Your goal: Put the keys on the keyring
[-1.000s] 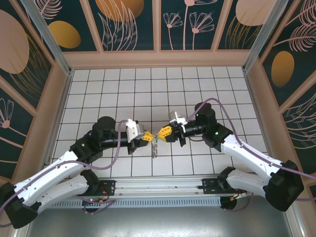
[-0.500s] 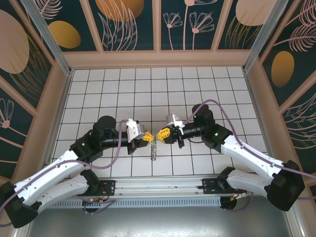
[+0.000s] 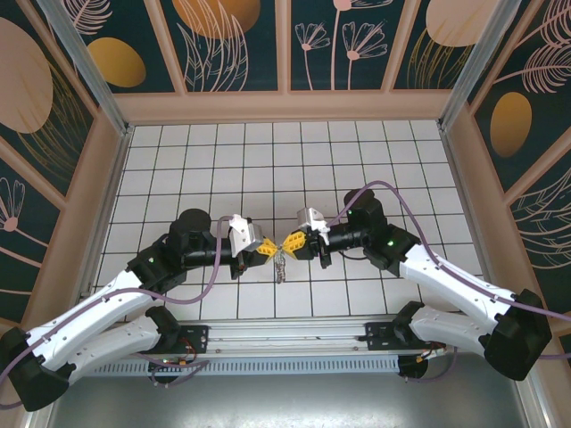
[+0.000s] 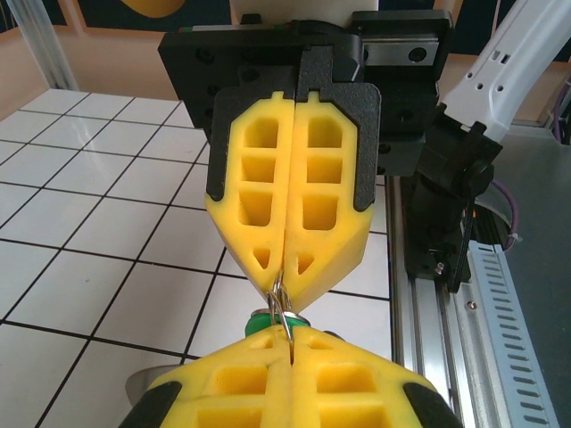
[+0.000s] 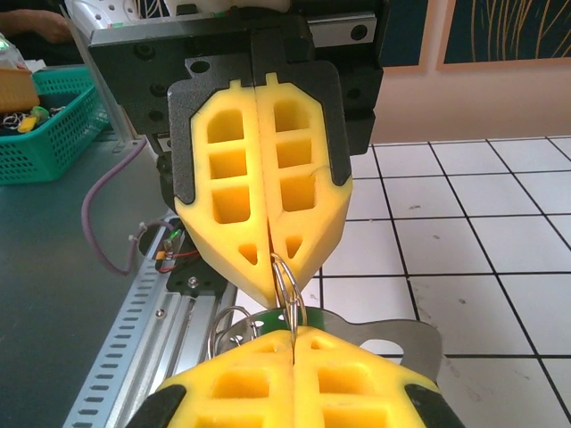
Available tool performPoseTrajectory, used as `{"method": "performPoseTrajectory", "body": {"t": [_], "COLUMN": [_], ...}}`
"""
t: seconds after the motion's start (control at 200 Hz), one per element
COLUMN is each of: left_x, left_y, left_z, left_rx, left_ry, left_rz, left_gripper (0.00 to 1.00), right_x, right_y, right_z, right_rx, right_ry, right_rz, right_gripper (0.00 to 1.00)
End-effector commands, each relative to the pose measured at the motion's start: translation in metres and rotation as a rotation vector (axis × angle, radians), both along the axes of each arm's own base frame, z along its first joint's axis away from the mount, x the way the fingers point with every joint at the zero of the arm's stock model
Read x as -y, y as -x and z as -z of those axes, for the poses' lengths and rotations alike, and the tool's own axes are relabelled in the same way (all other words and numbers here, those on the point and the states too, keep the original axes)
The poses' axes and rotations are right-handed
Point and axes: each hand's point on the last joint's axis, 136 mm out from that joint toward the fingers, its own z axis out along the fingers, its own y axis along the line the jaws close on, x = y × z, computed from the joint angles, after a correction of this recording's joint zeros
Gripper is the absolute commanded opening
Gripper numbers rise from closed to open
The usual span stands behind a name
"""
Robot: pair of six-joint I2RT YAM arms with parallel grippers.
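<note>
My left gripper (image 3: 270, 251) and right gripper (image 3: 287, 244) meet tip to tip above the front middle of the tiled floor. Both are shut on the keyring's thin silvery split ring (image 4: 284, 308), which stands edge-on between them. In the left wrist view my left gripper (image 4: 292, 337) is at the bottom and the right gripper (image 4: 284, 285) faces it. The right wrist view has the ring (image 5: 287, 285) running from my right gripper (image 5: 293, 337) up into the left gripper (image 5: 268, 299). The keys' green head (image 5: 314, 315) sits just under the ring beside a flat grey metal piece (image 5: 419, 334). A short dangling part (image 3: 281, 266) hangs below.
The aluminium rail (image 3: 285, 348) carrying both arm bases runs along the near edge. A second loose ring (image 5: 227, 323) hangs to the left of the pinch. A green basket (image 5: 45, 125) stands off the table. Patterned walls (image 3: 285, 98) close in the white tiles.
The right gripper has edged left. The part hanging under the tips has swung and now hangs shorter. Both grippers stay shut.
</note>
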Motion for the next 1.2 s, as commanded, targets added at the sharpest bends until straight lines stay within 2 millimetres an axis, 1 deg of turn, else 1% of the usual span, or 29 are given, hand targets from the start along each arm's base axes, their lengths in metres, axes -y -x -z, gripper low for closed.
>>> {"method": "performPoseTrajectory", "body": {"t": [0.0,0.135,0.385,0.445,0.716,0.996,1.196], "left_x": [0.007,0.007,0.007,0.007,0.007,0.007,0.005], "left_y": [0.0,-0.001,0.0,0.0,-0.001,-0.004,-0.006], "left_z": [-0.023,-0.023,-0.023,-0.022,-0.021,-0.019,-0.019], "left_rx": [0.056,0.057,0.056,0.057,0.059,0.061,0.065], "left_ry": [0.056,0.055,0.056,0.054,0.05,0.041,0.037], "left_rz": [0.023,0.024,0.025,0.026,0.023,0.009,-0.008], "left_gripper": [0.0,0.0,0.0,0.0,0.0,0.0,0.0], "right_x": [-0.006,-0.006,-0.008,-0.008,-0.011,-0.014,-0.013], "right_y": [0.009,0.009,0.007,0.007,0.002,-0.011,-0.013], "right_z": [-0.039,-0.04,-0.054,-0.054,-0.054,-0.044,-0.043], "right_rx": [0.115,0.126,0.116,0.114,0.104,0.054,0.028], "right_ry": [-0.092,-0.095,-0.1,-0.098,-0.066,0.03,0.053], "right_rz": [-0.038,-0.033,-0.029,-0.028,-0.022,0.038,0.059], "right_gripper": [0.0,0.0,0.0,0.0,0.0,0.0,0.0]}}
